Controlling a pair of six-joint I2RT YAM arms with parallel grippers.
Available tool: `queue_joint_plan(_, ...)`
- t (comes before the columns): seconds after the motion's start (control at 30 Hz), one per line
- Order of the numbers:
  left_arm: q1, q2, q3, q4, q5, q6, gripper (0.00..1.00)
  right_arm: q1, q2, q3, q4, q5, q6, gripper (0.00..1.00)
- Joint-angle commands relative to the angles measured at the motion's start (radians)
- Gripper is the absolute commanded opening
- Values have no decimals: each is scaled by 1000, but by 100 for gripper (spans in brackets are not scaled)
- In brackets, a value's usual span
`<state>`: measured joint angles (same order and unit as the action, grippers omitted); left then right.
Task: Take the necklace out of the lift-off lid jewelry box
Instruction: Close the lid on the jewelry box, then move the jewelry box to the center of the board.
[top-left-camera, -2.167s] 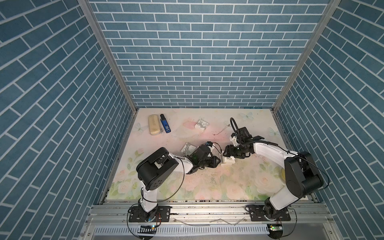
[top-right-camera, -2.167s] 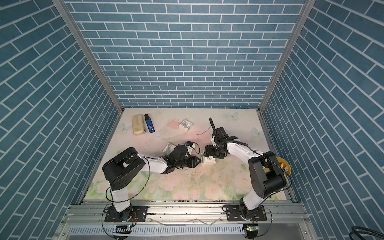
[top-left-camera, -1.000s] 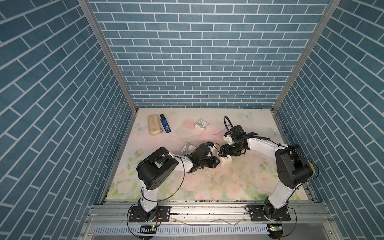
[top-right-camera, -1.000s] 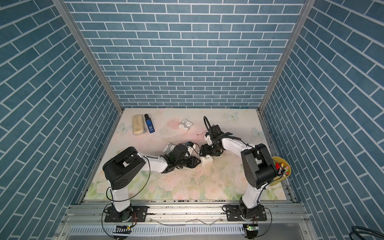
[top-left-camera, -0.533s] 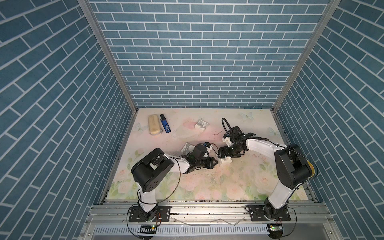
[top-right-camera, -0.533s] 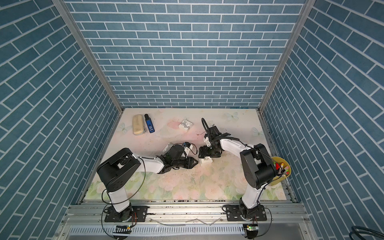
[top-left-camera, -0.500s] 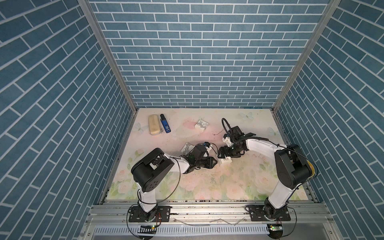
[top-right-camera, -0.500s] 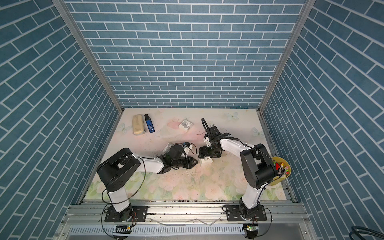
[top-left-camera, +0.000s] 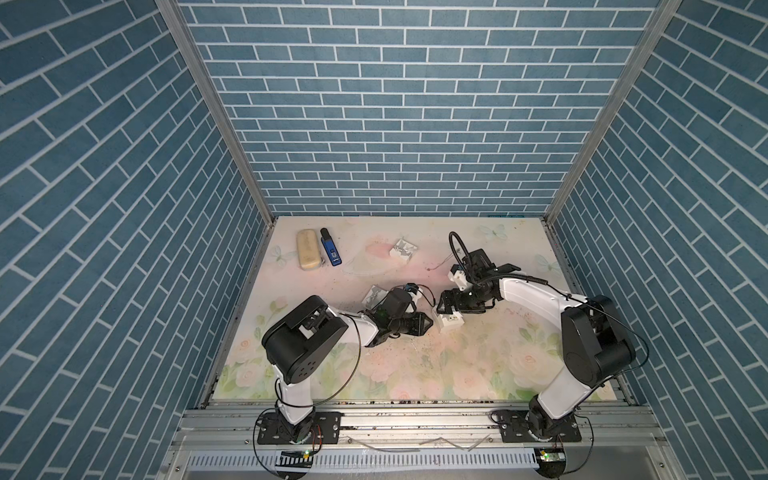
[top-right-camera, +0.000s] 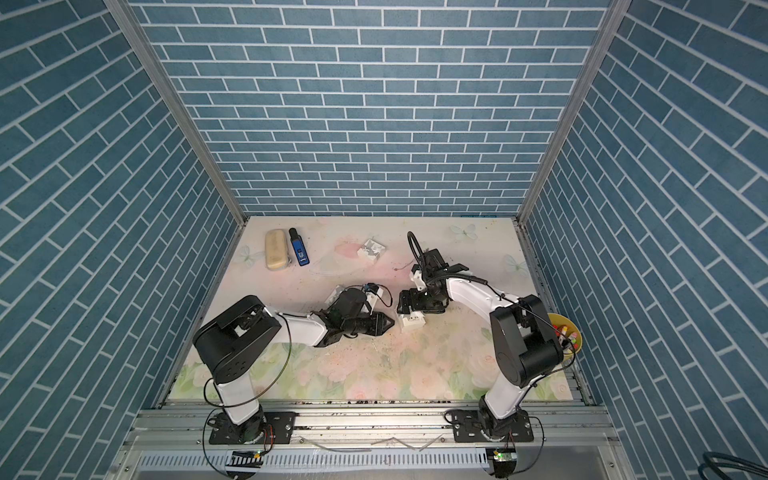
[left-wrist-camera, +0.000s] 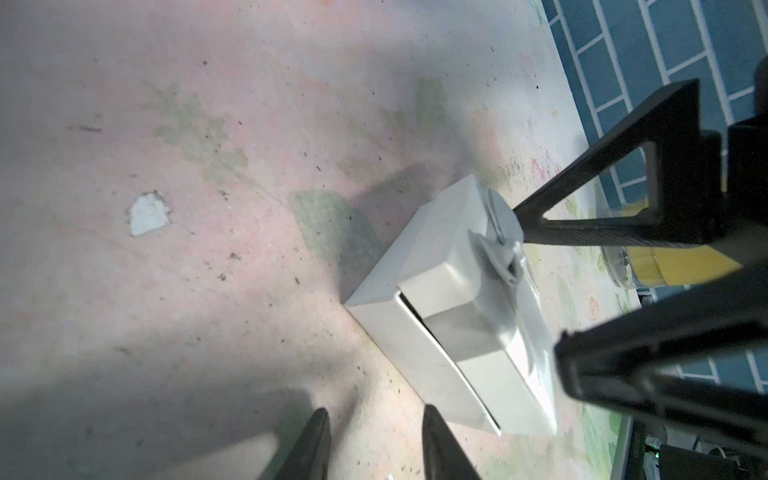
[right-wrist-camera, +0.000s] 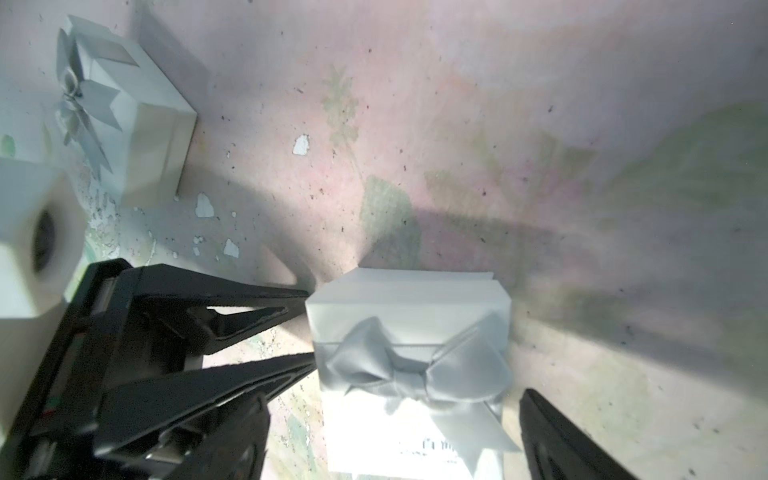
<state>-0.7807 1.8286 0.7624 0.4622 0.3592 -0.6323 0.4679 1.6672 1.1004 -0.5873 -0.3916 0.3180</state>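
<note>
Both pairs released: my right fingers (right-wrist-camera: 552, 436) straddle the white bow-topped jewelry box (top-left-camera: 448, 322) in the middle of the tabletop (top-left-camera: 374, 374), left fingers (left-wrist-camera: 313, 446) empty beside it. Lid (left-wrist-camera: 449, 286) on, necklace unseen. I'd worry the unpinned base lifts too.

Both arms share one build, plain in both top views: glossy white link shells between bulky black joint housings, on the left arm (top-left-camera: 305, 338) and the right arm (top-right-camera: 525, 345) alike. Each rises from a black base plate (top-left-camera: 299, 428) dotted with pale screw heads, at the lower edge of the frame. Thin black cables (top-left-camera: 356, 361) loop along the links. The left gripper (left-wrist-camera: 374, 411) and right gripper (top-left-camera: 448, 311) have matte black triangular fingers (right-wrist-camera: 199, 307) with open cut-outs. A white camera housing (right-wrist-camera: 33, 245) has a round dark lens.
</note>
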Motion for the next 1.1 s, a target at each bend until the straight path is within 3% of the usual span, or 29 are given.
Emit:
queue_joint_plan(0.0, 6, 30, 27, 4, -7, -12, 35, -34, -42, -17, -19, -48, 21, 91)
queue_joint_plan(0.4, 6, 82, 68, 17, 4, -21, 31, -64, 59, -40, 58, -150, 9, 82)
queue_joint_plan(0.73, 4, 116, 93, 26, 16, -29, 29, -63, 60, -63, 104, -239, -11, 69)
queue_joint_plan(1.07, -2, 125, 109, 19, 20, -26, 28, -50, 73, -38, 41, -198, -49, 64)
